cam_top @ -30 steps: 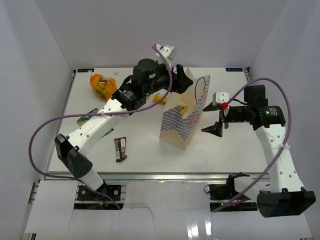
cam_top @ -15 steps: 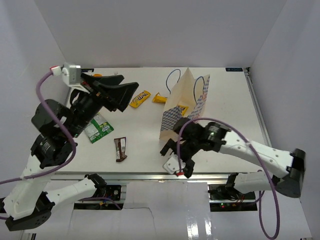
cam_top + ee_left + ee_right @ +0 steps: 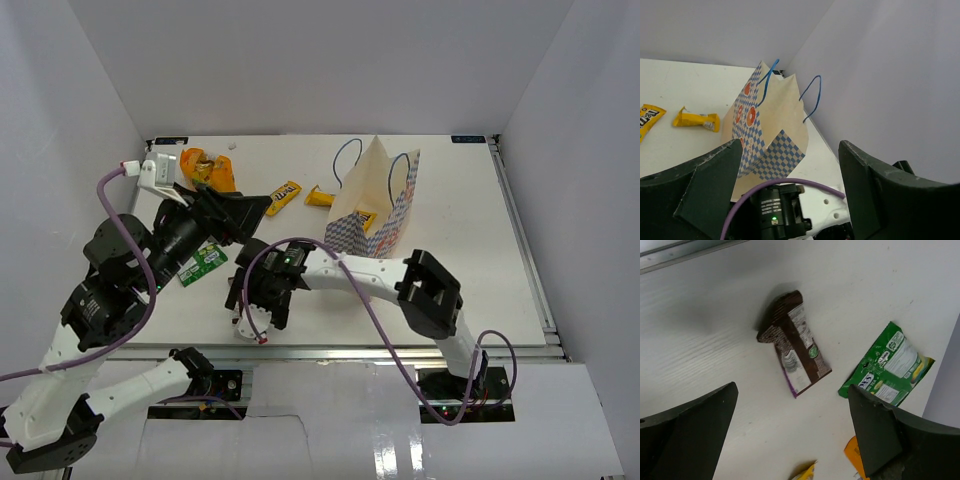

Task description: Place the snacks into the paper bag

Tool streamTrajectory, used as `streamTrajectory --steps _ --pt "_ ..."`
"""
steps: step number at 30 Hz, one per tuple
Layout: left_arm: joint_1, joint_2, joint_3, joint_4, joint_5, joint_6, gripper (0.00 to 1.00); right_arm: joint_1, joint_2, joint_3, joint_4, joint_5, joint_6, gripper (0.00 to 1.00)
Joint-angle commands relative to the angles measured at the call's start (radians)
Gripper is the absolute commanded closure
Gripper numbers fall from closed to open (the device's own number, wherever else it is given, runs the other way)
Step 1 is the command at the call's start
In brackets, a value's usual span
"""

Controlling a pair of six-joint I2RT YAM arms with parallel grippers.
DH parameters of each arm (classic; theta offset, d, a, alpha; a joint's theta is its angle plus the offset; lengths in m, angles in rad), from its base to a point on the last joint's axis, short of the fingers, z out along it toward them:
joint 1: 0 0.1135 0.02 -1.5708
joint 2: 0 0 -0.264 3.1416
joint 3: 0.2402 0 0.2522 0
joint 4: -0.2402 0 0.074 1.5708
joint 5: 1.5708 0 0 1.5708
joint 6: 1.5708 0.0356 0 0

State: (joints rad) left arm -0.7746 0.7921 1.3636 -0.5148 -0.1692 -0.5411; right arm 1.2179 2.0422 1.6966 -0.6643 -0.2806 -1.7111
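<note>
Paper bag [image 3: 375, 205]: upright, far centre of white surface [image 3: 470, 270]; left end effector [image 3: 790, 144]: fingers spread, empty, held above the surface, facing the bag; right end effector [image 3: 792, 388]: fingers spread wide, empty, above dark brown bar [image 3: 792, 342] lying flat; green packet [image 3: 887, 365]: near the bar; yellow candy pack [image 3: 283, 197] and smaller yellow packet [image 3: 320, 197]: just left of the bag; orange crinkly bag [image 3: 205, 168]: far left corner.

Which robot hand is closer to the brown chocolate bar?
The right one. The right gripper hovers open right over the brown bar, which lies flat on the table below its fingers. The left gripper is farther back, open, pointing toward the paper bag.
</note>
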Motion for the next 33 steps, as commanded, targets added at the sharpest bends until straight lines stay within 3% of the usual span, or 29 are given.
streamTrajectory --steps 1,9,16,21,22,25,29,33 --pt "-0.002 -0.076 -0.023 -0.044 -0.042 -0.048 0.11 0.023 0.087 0.08 0.086 0.061 -0.083 0.05" --pt "-0.002 -0.146 -0.064 -0.085 -0.064 -0.08 0.11 0.042 0.234 0.158 0.147 0.127 -0.119 0.11" --pt "-0.002 -0.163 -0.081 -0.094 -0.058 -0.099 0.11 0.049 0.282 0.181 -0.015 0.123 -0.226 0.38" --pt "-0.003 -0.18 -0.101 -0.096 -0.062 -0.111 0.11 0.051 0.247 0.111 -0.106 0.069 -0.239 0.55" --pt "-0.002 -0.182 -0.104 -0.096 -0.062 -0.112 0.11 0.051 0.239 0.092 -0.103 0.063 -0.231 0.63" --pt "-0.002 -0.191 -0.115 -0.097 -0.066 -0.117 0.11 0.051 0.204 0.057 -0.089 0.02 -0.141 0.76" --pt "-0.002 -0.195 -0.129 -0.103 -0.076 -0.12 0.11 0.043 0.132 0.046 -0.086 -0.104 0.041 0.83" --pt "-0.002 -0.203 -0.13 -0.12 -0.11 -0.112 0.11 0.013 -0.055 -0.009 -0.084 -0.293 0.177 0.87"
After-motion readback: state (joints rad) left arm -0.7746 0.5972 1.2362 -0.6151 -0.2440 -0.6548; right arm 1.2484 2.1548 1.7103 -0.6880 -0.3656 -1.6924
